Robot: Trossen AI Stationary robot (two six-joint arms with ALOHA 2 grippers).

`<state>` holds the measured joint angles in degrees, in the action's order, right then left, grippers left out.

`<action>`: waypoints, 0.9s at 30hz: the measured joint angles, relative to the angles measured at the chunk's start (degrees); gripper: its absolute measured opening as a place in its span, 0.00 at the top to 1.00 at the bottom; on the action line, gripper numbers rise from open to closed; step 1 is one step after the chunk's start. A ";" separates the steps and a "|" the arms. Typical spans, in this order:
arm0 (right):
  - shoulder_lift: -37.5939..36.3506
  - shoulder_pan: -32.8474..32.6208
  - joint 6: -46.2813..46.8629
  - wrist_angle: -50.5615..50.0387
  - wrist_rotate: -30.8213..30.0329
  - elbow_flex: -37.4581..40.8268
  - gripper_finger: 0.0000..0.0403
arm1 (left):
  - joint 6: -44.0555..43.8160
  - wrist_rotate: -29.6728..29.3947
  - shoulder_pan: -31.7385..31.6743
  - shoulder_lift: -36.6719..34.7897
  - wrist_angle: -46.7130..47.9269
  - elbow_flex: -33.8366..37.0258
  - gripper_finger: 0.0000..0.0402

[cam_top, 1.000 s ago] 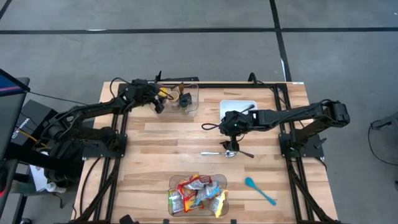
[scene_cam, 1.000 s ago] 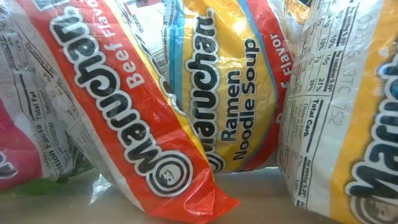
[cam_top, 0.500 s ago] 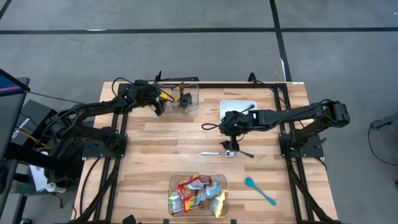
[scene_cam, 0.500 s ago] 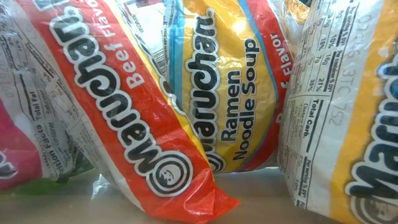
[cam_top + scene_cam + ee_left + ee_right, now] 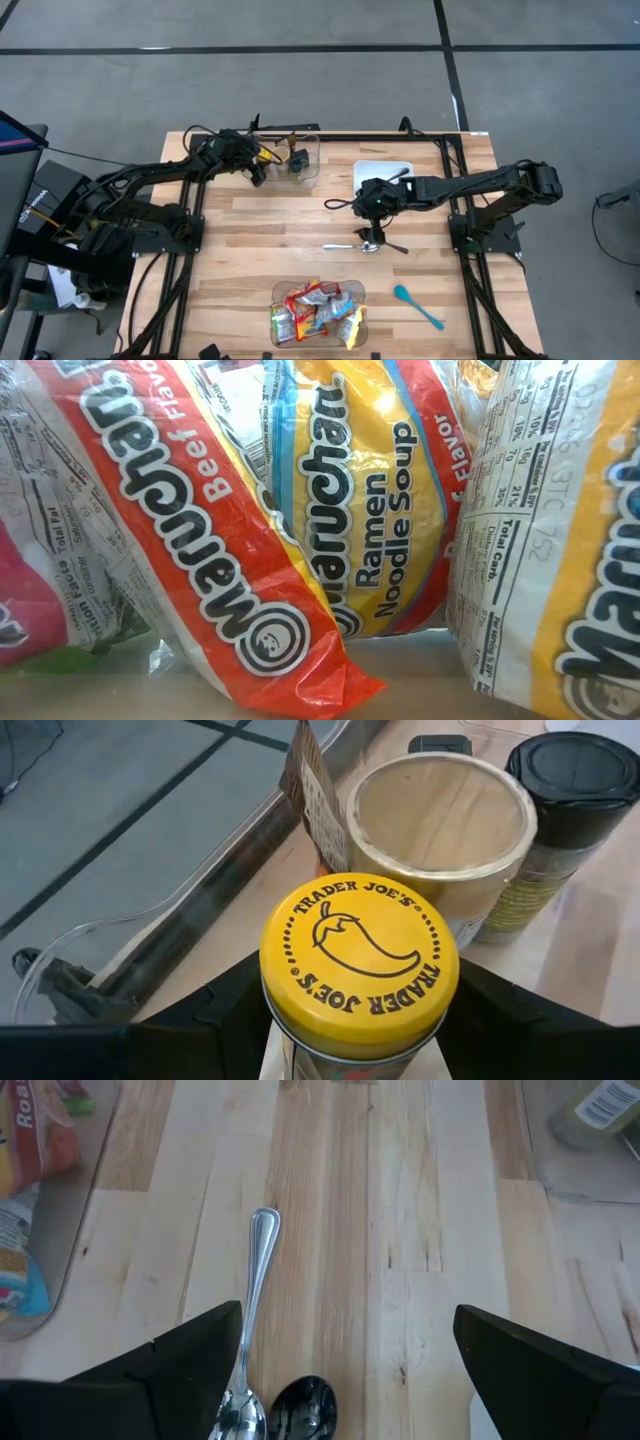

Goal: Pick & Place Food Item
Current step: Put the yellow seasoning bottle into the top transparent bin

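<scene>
My left gripper [image 5: 260, 160] is at the left end of a clear container [image 5: 300, 160] at the table's far edge, shut on a jar with a yellow lid [image 5: 358, 960] printed with a chili pepper. A gold-rimmed jar [image 5: 440, 820] and a black-lidded jar [image 5: 570, 780] stand just beyond it in the container. My right gripper [image 5: 372, 210] is open and empty over the table's middle, above two metal spoons [image 5: 255, 1280] lying on the wood. Ramen packets [image 5: 330, 510] fill a clear bin [image 5: 318, 312] at the near edge. My left gripper pinches the jar's body just under the yellow lid [image 5: 300, 1055] between its two fingers [image 5: 225, 1015], one on each side. The fingers come from the table's left, slanting down. The jar stands upright; its bottom is hidden by its own lid.
A white plate [image 5: 383, 175] lies right of the clear container, behind my right gripper. A blue spoon [image 5: 418, 306] lies at the near right. Bare wood shows at the table's left and middle.
</scene>
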<state>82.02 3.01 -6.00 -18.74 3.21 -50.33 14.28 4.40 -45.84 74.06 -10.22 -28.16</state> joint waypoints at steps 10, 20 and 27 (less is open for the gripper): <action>0.00 -0.02 0.00 -0.01 -0.01 0.00 0.11 | -1.66 0.00 0.00 -0.04 0.22 0.00 0.40; 0.02 -0.02 0.00 0.00 -0.01 0.00 0.11 | -1.72 -0.02 0.02 -0.07 0.28 0.00 0.38; 0.02 -0.02 0.00 0.00 -0.01 0.00 0.11 | -4.06 -0.01 0.02 -0.13 0.17 -0.07 0.30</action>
<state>82.04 2.98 -6.00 -18.74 3.20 -50.33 10.22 4.40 -45.82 73.93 -10.04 -28.23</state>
